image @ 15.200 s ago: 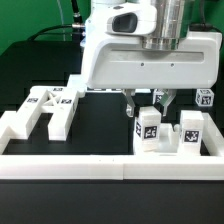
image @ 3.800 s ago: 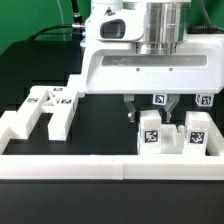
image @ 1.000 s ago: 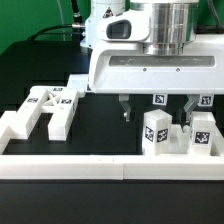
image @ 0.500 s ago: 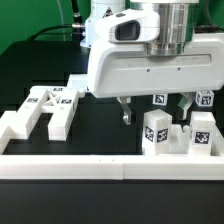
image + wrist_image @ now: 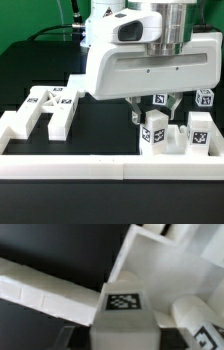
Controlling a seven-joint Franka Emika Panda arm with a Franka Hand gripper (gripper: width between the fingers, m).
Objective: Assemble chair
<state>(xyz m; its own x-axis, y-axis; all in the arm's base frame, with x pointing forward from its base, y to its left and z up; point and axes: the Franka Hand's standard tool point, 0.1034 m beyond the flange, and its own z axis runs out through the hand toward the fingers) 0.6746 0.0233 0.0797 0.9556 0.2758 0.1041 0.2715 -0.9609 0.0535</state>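
Item: robot arm (image 5: 150,65), glossy white, the largest thing on view; its broad wrist housing hangs over the exterior view's right half.
Item: table (image 5: 100,128), black, bare between the parts.
Item: border wall (image 5: 70,165), long, low and white, running across the front edge.
Item: H-shaped piece (image 5: 45,108) of the chair, matte white, lying flat on the exterior view's left with tags on its upper face, well apart from the arm.
Item: second block (image 5: 198,135), white and tagged, standing just beside the upright block on the exterior view's right.
Item: upright block (image 5: 152,135) (image 5: 122,303), white, one square tag on its face, standing directly under the wrist near the border wall.
Item: two small tagged pieces (image 5: 158,100) behind the blocks, partly hidden.
Item: gripper (image 5: 153,112), dark fingers drawn in narrow, one against each side of the upright block's top, still closing on it. The block's foot is on the white panel.
Change noted: half a second earlier the fingers stood wide apart, clear of both blocks; they have since closed inward. The two blocks and their white panel have shifted slightly left.
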